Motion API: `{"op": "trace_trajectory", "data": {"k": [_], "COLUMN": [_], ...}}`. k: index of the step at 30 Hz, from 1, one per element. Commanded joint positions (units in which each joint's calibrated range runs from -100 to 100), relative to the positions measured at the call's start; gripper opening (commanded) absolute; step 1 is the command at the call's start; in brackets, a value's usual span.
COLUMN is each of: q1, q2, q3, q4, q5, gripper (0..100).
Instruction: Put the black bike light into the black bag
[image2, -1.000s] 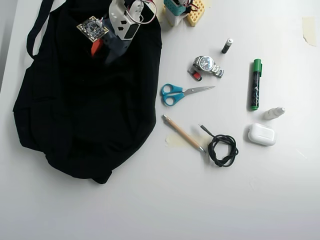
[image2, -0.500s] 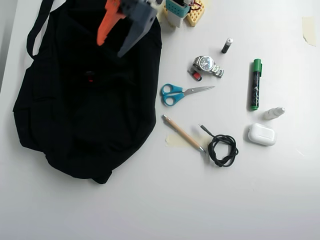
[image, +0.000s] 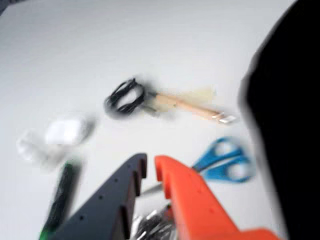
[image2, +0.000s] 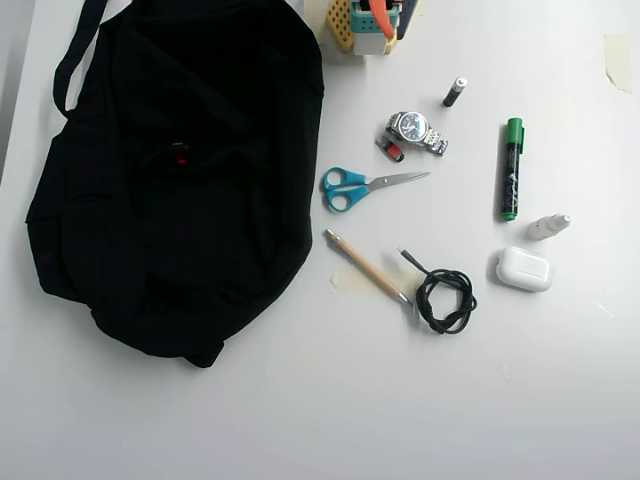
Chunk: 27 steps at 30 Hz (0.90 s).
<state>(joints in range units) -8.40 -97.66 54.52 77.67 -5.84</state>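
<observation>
In the wrist view, which is blurred, the gripper reaches up from the bottom edge with its black and orange fingers nearly together and nothing held between them. Beyond it lie blue-handled scissors, a pencil and a coiled black cable. The black bag fills the right side.

In the overhead view, the black bike light lies on the black bag, in its upper middle, showing a bit of red. To the right of the bag lie the scissors, a wristwatch, a green marker and a white earbud case. The orange and black fingers show at the top edge.
</observation>
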Motion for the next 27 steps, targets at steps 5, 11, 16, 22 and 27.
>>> {"op": "trace_trajectory", "data": {"k": [5,11,16,22,27], "q1": [-4.69,-9.10,-9.17,-3.79,1.07], "q2": [-1.42,-1.42,-0.34,-1.09,-1.09], "q3": [23.47,39.46,44.85,44.76,44.76], "q4": [-24.19,-33.66,-28.06,-19.10,-13.76], "q5": [0.17,0.28,0.38,0.44,1.80], "gripper": [2,2,2,2,2]}}
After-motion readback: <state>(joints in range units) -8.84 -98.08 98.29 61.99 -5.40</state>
